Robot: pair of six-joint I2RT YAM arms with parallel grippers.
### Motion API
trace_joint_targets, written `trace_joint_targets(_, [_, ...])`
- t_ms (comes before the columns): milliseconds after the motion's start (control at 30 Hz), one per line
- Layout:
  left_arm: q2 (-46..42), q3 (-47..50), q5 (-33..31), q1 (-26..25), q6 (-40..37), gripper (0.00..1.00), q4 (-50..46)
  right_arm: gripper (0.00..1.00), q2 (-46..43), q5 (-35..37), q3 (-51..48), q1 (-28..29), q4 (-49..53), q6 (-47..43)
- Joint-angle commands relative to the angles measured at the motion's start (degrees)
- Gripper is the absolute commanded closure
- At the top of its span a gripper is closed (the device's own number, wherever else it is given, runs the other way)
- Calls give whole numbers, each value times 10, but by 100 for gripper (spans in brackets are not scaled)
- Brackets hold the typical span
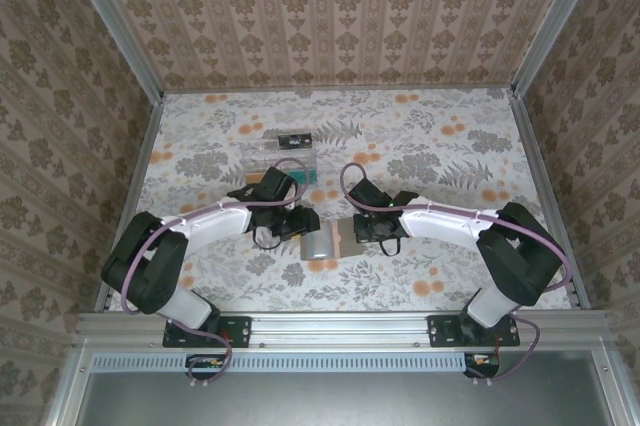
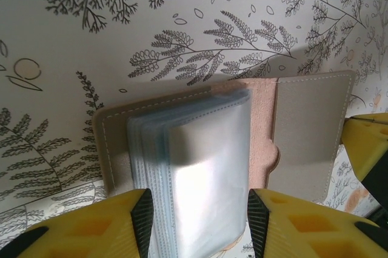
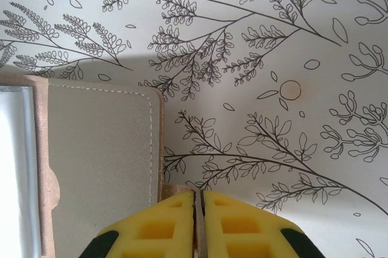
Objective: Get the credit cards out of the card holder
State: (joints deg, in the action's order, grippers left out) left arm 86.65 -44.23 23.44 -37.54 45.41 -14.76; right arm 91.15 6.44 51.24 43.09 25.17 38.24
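Note:
The card holder (image 1: 322,243) lies open on the flowered table between both arms, taupe outside (image 2: 303,131) with a pinkish lining. A stack of cloudy plastic sleeves (image 2: 206,161) lies on its left half. The credit cards are hidden; I cannot make any out inside the sleeves. My left gripper (image 2: 200,215) is open and straddles the sleeve stack, one pad close on each side. My right gripper (image 3: 195,209) is shut on a thin tan tab at the right edge of the card holder (image 3: 97,161). Its yellow finger (image 2: 367,143) shows at the holder's right edge.
A clear plastic tray (image 1: 282,151) with a dark item in it stands just beyond the left gripper (image 1: 300,221). Metal rails and patterned walls close in the table on the left, right and far sides.

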Motion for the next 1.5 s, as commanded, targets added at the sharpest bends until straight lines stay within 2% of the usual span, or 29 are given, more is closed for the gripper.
trace_joint_targets(0, [18,-7,19,-5,6,52,10,90,5,-9,-12,5,-9,15])
trace_joint_targets(400, [42,-14,71,-18,6,52,62,88,7,-13,-15,11,-21,25])
trace_joint_targets(833, [50,-35,99,-31,-1,53,80,85,1,-10,-20,11,-19,28])
trace_joint_targets(933, [51,-36,93,-32,0,53,75,81,-13,-6,-19,11,-14,28])
trace_joint_targets(1133, [44,-31,71,-27,1,56,59,59,-46,-12,-17,10,-2,28])
trace_joint_targets(1267, [32,-21,58,-24,2,56,51,59,-40,-30,-28,12,-17,31])
trace_joint_targets(1467, [-6,1,37,-19,1,54,23,63,-12,-38,-27,17,-31,27])
